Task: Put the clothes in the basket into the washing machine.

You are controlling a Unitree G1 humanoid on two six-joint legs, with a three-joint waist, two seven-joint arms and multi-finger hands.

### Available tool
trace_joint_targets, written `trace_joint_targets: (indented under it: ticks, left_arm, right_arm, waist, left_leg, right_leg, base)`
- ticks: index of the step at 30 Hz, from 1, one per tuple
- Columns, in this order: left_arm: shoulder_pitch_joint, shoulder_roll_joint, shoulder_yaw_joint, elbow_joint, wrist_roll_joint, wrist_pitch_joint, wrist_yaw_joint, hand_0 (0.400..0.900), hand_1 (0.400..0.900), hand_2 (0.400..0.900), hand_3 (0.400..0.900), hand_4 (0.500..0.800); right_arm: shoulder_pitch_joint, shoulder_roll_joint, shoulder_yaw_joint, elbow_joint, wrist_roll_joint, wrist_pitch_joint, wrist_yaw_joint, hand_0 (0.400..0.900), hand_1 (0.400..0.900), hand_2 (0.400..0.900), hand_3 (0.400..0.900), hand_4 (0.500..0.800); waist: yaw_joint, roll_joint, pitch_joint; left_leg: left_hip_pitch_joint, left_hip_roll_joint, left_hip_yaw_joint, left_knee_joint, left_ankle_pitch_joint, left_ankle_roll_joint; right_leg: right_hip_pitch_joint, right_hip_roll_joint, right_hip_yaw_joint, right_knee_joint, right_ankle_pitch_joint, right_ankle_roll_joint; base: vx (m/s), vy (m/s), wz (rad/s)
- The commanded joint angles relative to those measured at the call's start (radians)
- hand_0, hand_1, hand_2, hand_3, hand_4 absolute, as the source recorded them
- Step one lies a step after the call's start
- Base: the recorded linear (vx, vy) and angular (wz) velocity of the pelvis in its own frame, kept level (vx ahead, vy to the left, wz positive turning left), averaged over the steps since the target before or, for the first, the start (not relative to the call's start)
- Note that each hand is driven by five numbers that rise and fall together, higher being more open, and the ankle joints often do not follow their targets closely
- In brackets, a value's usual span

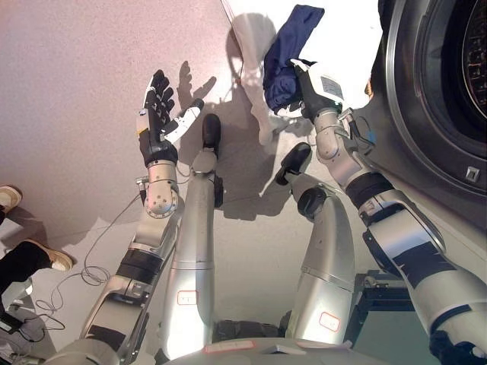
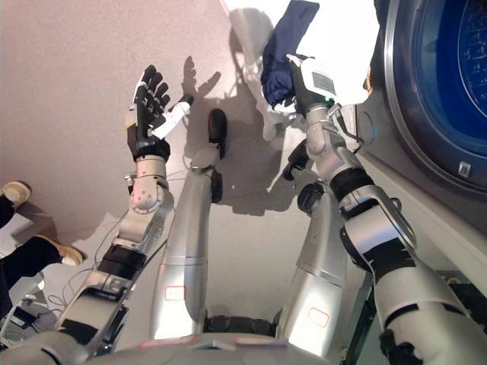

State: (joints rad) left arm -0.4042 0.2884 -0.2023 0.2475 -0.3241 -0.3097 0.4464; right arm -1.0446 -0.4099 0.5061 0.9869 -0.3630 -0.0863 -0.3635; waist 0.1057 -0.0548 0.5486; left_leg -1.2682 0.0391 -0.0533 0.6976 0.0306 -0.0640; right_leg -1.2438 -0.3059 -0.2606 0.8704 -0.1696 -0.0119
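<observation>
My right hand [image 1: 295, 82] is open against a dark blue garment [image 1: 289, 46] up off the floor, just left of the washing machine [image 1: 426, 144]. The garment also shows in the right eye view [image 2: 285, 42]. The machine's round front opening [image 2: 445, 76] fills the upper right. A bright white shape [image 1: 335, 30], which may be the basket, lies behind the garment; I cannot make out its form. My left hand [image 1: 158, 115] is open and empty, raised over the floor at the left, well apart from the garment.
A person's shoes [image 1: 9, 198] [image 1: 47, 257] and a dark trouser leg show at the left edge. Grey floor [image 1: 84, 84] spreads across the left and top. The machine's front panel runs down the right side.
</observation>
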Motion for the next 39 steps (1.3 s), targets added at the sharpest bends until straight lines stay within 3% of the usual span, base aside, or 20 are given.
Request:
trace_joint_targets:
  ticks: [1, 4, 5, 6, 7, 15, 21, 25, 32, 39]
  left_arm:
    - [0.064, -0.004, -0.004, -0.105, -0.01, -0.087, 0.018, 0.9, 0.9, 0.9, 0.9, 0.8]
    - [0.061, 0.0, -0.012, -0.107, -0.014, -0.088, 0.016, 0.9, 0.9, 0.9, 0.9, 0.8]
    - [0.06, 0.002, -0.015, -0.108, -0.015, -0.088, 0.015, 0.9, 0.9, 0.9, 0.9, 0.8]
    - [0.061, 0.003, -0.016, -0.109, -0.016, -0.088, 0.012, 0.9, 0.9, 0.9, 0.9, 0.8]
    - [0.06, 0.004, -0.017, -0.108, -0.019, -0.089, 0.011, 0.9, 0.9, 0.9, 0.9, 0.8]
    - [0.057, 0.004, -0.015, -0.102, -0.019, -0.086, 0.014, 0.9, 0.9, 0.9, 0.9, 0.8]
    - [0.051, 0.005, 0.002, -0.099, -0.008, -0.08, 0.028, 0.9, 0.9, 0.9, 0.9, 0.8]
    - [0.051, 0.002, 0.034, -0.106, 0.011, -0.07, 0.054, 0.9, 0.9, 0.9, 0.9, 0.8]
    - [0.068, -0.001, 0.107, -0.114, 0.045, -0.05, 0.088, 0.9, 0.9, 0.9, 0.9, 0.8]
    - [0.101, 0.01, 0.133, -0.122, 0.061, -0.039, 0.08, 0.9, 0.9, 0.9, 0.9, 0.8]
  right_arm:
    - [0.037, 0.018, 0.011, 0.032, -0.013, -0.02, -0.02, 0.9, 0.9, 0.9, 0.9, 0.8]
    - [0.017, 0.024, 0.018, 0.076, -0.011, -0.013, -0.022, 0.9, 0.9, 0.9, 0.9, 0.8]
    - [0.015, 0.027, 0.024, 0.091, -0.017, -0.012, -0.019, 0.818, 0.818, 0.818, 0.818, 0.751]
    - [0.011, 0.028, 0.03, 0.096, -0.018, -0.01, -0.017, 0.567, 0.567, 0.567, 0.567, 0.6]
    - [0.01, 0.029, 0.035, 0.099, -0.023, -0.01, -0.016, 0.4, 0.4, 0.4, 0.4, 0.5]
    - [0.008, 0.032, 0.037, 0.108, -0.038, -0.003, -0.022, 0.4, 0.4, 0.4, 0.4, 0.5]
    - [0.011, -0.014, 0.033, 0.019, -0.058, 0.0, -0.046, 0.4, 0.4, 0.4, 0.4, 0.5]
    - [0.036, -0.082, -0.002, -0.162, -0.074, 0.003, -0.063, 0.4, 0.4, 0.4, 0.4, 0.5]
    - [0.175, -0.248, -0.199, -0.549, -0.155, 0.011, -0.104, 0.4, 0.4, 0.4, 0.4, 0.5]
    - [0.251, -0.363, -0.324, -0.663, -0.242, 0.037, -0.13, 0.4, 0.4, 0.4, 0.4, 0.5]
  waist:
    - [0.017, 0.046, -0.097]
    - [0.024, 0.051, -0.102]
    - [0.025, 0.052, -0.104]
    - [0.026, 0.053, -0.105]
    - [0.027, 0.053, -0.106]
    - [0.024, 0.049, -0.117]
    - [0.007, 0.036, -0.124]
    - [-0.02, 0.012, -0.129]
    - [-0.084, -0.019, -0.144]
    - [-0.105, -0.038, -0.165]
  left_leg:
    - [-0.041, -0.032, -0.014, 0.108, -0.161, 0.037]
    - [-0.059, -0.035, -0.013, 0.127, -0.162, 0.038]
    - [-0.062, -0.038, -0.013, 0.133, -0.163, 0.039]
    - [-0.068, -0.039, -0.011, 0.139, -0.163, 0.039]
    - [-0.071, -0.039, -0.01, 0.141, -0.163, 0.039]
    - [-0.082, -0.044, -0.01, 0.153, -0.163, 0.041]
    - [-0.075, -0.039, -0.008, 0.144, -0.162, 0.039]
    - [-0.063, -0.031, -0.004, 0.126, -0.161, 0.04]
    - [-0.045, -0.02, -0.005, 0.106, -0.172, 0.041]
    - [-0.047, -0.013, -0.004, 0.106, -0.179, 0.038]
  right_leg:
    - [-0.086, -0.012, 0.042, 0.009, 0.025, 0.14]
    - [-0.106, -0.02, 0.05, 0.028, 0.023, 0.137]
    - [-0.111, -0.022, 0.052, 0.033, 0.023, 0.137]
    - [-0.117, -0.023, 0.055, 0.039, 0.022, 0.136]
    - [-0.12, -0.024, 0.057, 0.039, 0.022, 0.136]
    - [-0.129, -0.027, 0.064, 0.047, 0.021, 0.135]
    - [-0.119, -0.019, 0.063, 0.035, 0.026, 0.138]
    - [-0.099, -0.007, 0.052, 0.005, 0.035, 0.142]
    - [-0.079, 0.019, 0.046, -0.021, 0.029, 0.145]
    - [-0.084, 0.029, 0.051, -0.027, 0.029, 0.147]
  base:
    - [0.0, 0.0, 0.0]
    - [0.0, 0.0, 0.0]
    - [0.0, 0.0, 0.0]
    - [0.0, 0.0, 0.0]
    - [0.0, 0.0, 0.0]
    - [0.0, 0.0, 0.0]
    - [0.0, 0.008, -0.04]
    - [-0.01, 0.022, -0.15]
    - [0.0, 0.001, -0.1]
    - [0.0, -0.004, -0.08]
